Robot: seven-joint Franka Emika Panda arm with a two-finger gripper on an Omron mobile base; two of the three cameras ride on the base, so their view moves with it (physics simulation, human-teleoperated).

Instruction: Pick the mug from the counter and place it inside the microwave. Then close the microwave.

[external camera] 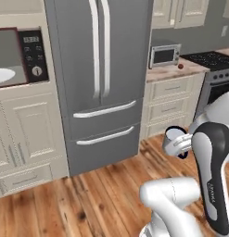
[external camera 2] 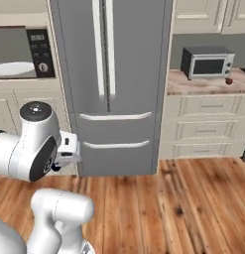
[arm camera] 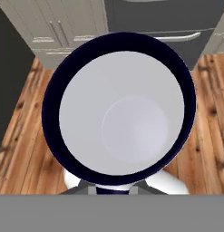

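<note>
The mug (arm camera: pixel 122 113) faces the hand view mouth-on, a dark rim around a pale grey inside, with wood floor behind it. My gripper (external camera: pixel 181 146) is shut on the mug (external camera: pixel 173 134), holding it in the air above the floor, right of the fridge's lower drawers. The microwave (external camera: pixel 18 58) is set into the cream cabinets at far left; its cavity is exposed, with the white turntable (external camera: pixel 2 75) and the black dial panel (external camera: pixel 34 55) visible. From the right base view the microwave (external camera 2: pixel 25 54) is at upper left. The counter (external camera: pixel 174 72) lies at the back right.
A tall grey fridge (external camera: pixel 102 69) stands between the microwave and the counter. A small dark toaster oven (external camera 2: pixel 207 61) and a small red thing (external camera 2: pixel 228 81) sit on the counter (external camera 2: pixel 203 85). A stove (external camera: pixel 213 60) is at far right. Wood floor (external camera 2: pixel 183 208) lies open below.
</note>
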